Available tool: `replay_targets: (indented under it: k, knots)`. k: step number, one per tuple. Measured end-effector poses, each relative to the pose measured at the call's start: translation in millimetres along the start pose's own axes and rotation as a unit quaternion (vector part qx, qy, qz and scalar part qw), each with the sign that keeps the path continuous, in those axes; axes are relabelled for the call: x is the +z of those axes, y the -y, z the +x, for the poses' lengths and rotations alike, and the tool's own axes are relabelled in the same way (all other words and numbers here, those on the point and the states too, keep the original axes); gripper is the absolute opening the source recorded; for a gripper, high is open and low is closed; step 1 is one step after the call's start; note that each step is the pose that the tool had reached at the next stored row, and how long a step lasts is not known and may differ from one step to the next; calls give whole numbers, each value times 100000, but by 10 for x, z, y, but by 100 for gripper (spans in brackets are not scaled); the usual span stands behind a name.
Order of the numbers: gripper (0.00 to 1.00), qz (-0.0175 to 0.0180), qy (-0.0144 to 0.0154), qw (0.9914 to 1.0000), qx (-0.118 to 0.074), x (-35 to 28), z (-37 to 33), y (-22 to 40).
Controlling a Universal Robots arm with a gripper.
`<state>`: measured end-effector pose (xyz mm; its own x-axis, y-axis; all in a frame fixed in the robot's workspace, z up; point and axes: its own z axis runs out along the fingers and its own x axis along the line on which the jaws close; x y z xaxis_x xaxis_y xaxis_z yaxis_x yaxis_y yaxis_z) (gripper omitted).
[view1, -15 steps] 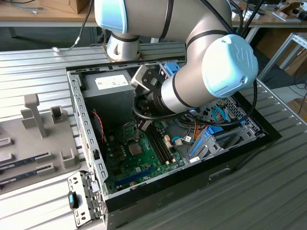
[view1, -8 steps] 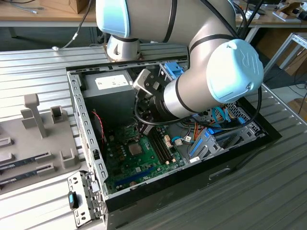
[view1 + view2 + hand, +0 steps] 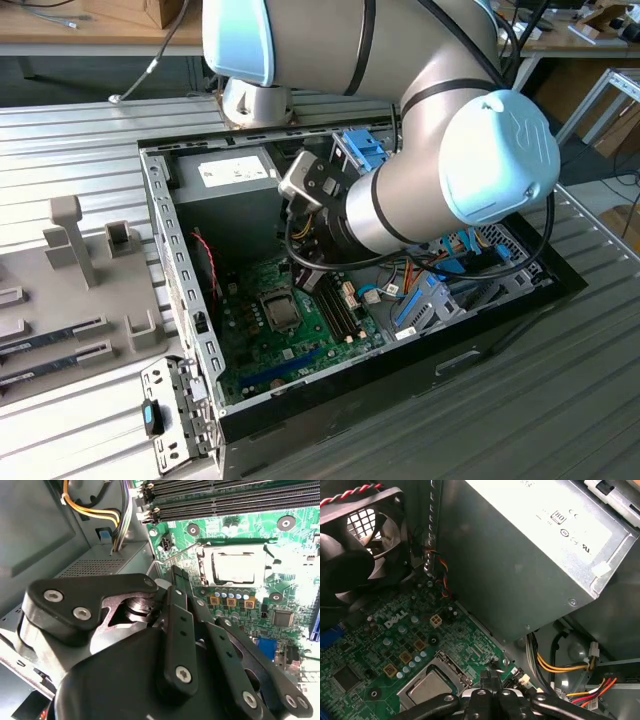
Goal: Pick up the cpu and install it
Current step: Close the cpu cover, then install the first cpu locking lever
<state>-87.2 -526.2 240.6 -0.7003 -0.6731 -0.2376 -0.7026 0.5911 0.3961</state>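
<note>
Pincer: my gripper [image 3: 490,674] has its fingertips pressed together, with nothing that I can see between them; the second wrist view shows the same at the tips [image 3: 176,573].
Cpu: the cpu [image 3: 427,688] lies flat, silvery top up, inside the socket [image 3: 202,564] on the green motherboard [image 3: 300,345].
Relation: my tips hang just beside one corner of the socket, on the side towards the power supply [image 3: 520,555]. From them the cpu lies away from that grey box, towards the near side of the case [image 3: 330,392].
Axis: the chip is square, so it has no long axis. Its edges run parallel to the memory slots [image 3: 225,502].
Arm: there is only one, and it is mine.
Latch: I cannot tell whether the socket's frame is clamped down.
Writing: the power supply carries a white label [image 3: 238,170] and stamped marks, and the board has white lettering; I leave all of it unread.
</note>
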Motion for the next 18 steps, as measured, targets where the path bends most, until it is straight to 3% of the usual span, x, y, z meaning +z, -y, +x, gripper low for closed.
replay_targets:
  k: [3,7,9,18]
  knots:
    - [11,76,-123,100000,24,2,-13,19]
    - [11,1043,-1201,99987,256,6,-83,97]
    - [11,1284,-1613,99978,372,23,-139,131]
    - [11,1618,-2154,99963,340,177,-357,47]
